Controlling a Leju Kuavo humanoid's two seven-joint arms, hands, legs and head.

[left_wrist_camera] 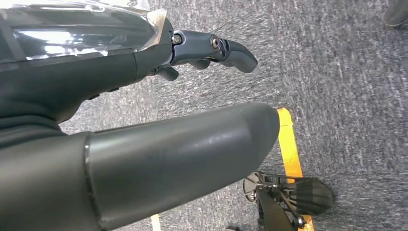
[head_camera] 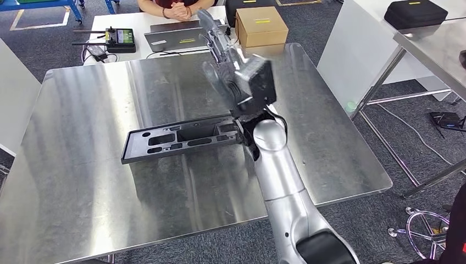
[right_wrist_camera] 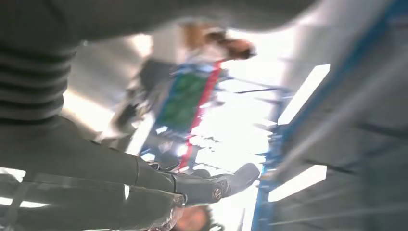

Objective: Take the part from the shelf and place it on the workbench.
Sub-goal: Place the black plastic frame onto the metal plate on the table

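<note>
The part, a long flat dark grey moulded piece with several recesses, lies flat on the steel workbench near its middle. My right arm reaches over the bench, and its wrist end hides the part's right tip. My right hand is raised well above and beyond the part, motion-blurred, fingers stretched out and holding nothing; the right wrist view shows its dark fingers extended against a blurred bright background. In the left wrist view my left hand hangs over grey carpet, thumb and fingers apart, with nothing in it.
Beyond the bench stands a white table with a cardboard box, a laptop and a remote controller; a person's clasped hands rest there. Another steel table with a black case stands at the right.
</note>
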